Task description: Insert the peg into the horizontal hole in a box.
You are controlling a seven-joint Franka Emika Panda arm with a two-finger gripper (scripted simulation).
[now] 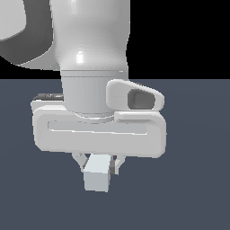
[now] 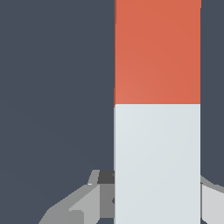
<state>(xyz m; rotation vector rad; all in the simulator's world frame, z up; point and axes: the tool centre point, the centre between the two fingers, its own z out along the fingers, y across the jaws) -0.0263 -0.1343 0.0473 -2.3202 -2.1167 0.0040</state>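
One peg [image 2: 157, 109], one arm, one tool [image 1: 99, 167]. No box or hole appears in either view.

Arm pose: in the exterior view the wrist points straight down and fills the upper middle of the picture, the white hand body level, its two short fingers [image 1: 79, 160] reaching down. The upper arm links are cut off by the picture's top edge.

Tool state: clenched on the peg. The fingers sit against either side of the pale half. In the exterior view only the peg's pale square end [image 1: 97, 177] shows, facing the camera just below the hand; the red-orange half is hidden behind it, so the peg lies level, running away from the camera.

Wrist view: the peg shows lengthwise, pale half between the grey fingertips [image 2: 94, 197], red-orange half beyond and cut off by the picture's edge.

Tabletop [image 1: 197, 179]: plain dark blue-grey. Whether the peg touches it or hangs above it cannot be told.
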